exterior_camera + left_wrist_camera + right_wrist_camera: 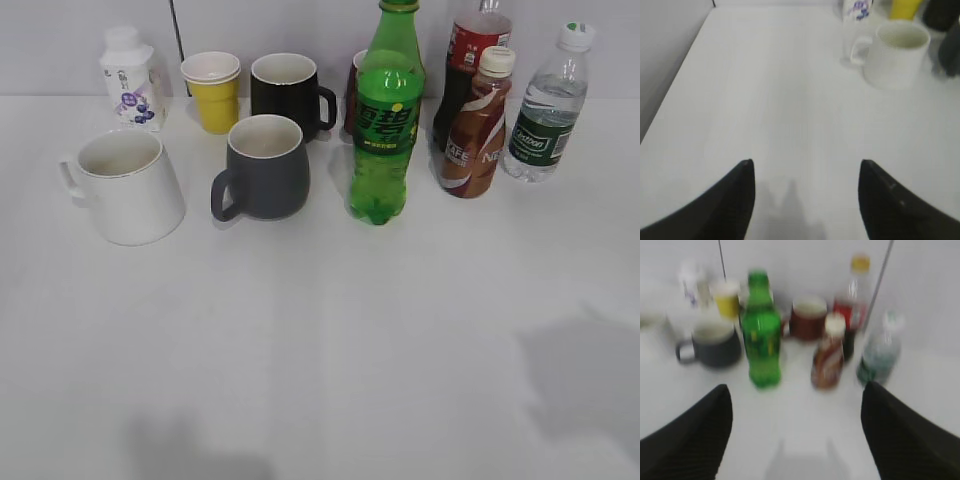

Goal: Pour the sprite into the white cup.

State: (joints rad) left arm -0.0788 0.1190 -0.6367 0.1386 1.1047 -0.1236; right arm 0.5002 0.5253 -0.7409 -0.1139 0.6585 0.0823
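The sprite [384, 120] is a tall green bottle standing upright at the middle back of the table; it also shows in the right wrist view [760, 335], blurred. The white cup [128, 186] stands upright at the left, handle to the left, and shows in the left wrist view [894, 54]. My left gripper [805, 167] is open and empty above bare table, short of the cup. My right gripper [796, 392] is open and empty, short of the bottles. Neither gripper shows in the exterior view.
A dark grey mug [264, 168] stands between cup and sprite. Behind are a yellow paper cup [212, 90], a black mug [288, 94] and a small white bottle [131, 78]. Right of the sprite stand a brown coffee bottle [476, 126], a cola bottle [466, 60] and a water bottle [546, 106].
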